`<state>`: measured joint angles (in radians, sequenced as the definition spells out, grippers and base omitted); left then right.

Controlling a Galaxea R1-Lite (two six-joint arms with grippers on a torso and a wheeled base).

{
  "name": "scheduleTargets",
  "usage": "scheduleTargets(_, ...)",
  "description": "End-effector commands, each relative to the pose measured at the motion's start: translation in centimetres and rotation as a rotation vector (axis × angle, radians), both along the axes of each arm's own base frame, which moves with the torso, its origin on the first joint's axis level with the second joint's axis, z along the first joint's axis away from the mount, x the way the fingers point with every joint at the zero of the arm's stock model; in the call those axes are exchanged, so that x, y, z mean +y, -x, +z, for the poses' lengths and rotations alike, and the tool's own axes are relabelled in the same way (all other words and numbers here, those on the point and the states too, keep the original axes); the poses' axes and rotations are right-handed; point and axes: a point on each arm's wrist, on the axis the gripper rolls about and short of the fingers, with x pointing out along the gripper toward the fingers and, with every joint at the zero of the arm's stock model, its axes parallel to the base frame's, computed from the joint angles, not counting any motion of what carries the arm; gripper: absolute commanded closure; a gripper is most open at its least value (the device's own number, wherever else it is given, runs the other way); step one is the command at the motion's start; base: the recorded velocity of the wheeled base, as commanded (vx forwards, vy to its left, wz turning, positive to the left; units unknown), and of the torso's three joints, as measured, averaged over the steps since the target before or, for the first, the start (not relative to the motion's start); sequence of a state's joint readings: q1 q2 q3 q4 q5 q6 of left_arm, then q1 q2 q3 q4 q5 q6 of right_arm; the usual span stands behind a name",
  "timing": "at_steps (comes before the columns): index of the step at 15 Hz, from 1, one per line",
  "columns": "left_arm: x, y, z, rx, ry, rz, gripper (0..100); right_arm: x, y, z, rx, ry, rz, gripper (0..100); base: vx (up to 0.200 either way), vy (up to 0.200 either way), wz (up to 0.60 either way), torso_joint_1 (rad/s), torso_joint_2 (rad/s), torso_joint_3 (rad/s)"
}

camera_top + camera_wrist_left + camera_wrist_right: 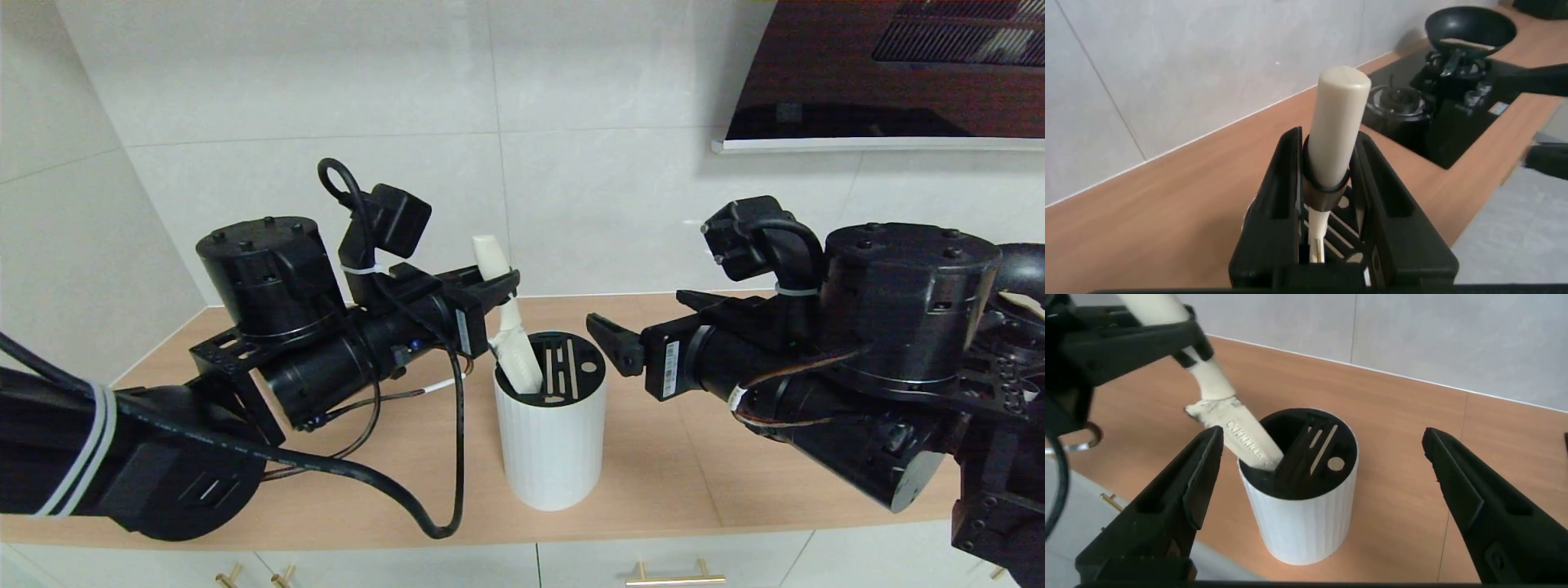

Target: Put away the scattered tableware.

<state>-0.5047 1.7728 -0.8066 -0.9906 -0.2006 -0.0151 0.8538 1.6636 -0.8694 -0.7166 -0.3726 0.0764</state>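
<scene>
Left gripper (494,294), clamped on the knife (513,327), holds its blade entering the holder (551,441); next move, as judged: lower straight, then release; right gripper (641,312) stands apart.

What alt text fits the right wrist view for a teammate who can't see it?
The left gripper holds a white knife by its handle, tilted, with the blade tip inside a white ribbed holder on a wooden counter. The right gripper is open, its fingers pointing toward the holder, not touching it.
</scene>
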Motion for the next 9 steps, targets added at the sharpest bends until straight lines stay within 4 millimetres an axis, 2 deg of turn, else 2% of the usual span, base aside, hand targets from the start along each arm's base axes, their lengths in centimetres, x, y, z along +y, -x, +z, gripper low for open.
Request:
scheduleTargets(1,-0.4,-0.4,-1.0,0.023,-0.017,-0.005,100,0.2,-0.2,-0.3,0.006,0.006,0.000,0,0.000,0.000,0.00,0.000,0.00,0.000)
scheduleTargets(9,-1.6,-1.9,-4.3,0.084,-0.054,-0.013,100,0.1,-0.2,-0.2,0.004,0.004,-0.001,0,0.000,0.000,0.00,0.000,0.00,0.000)
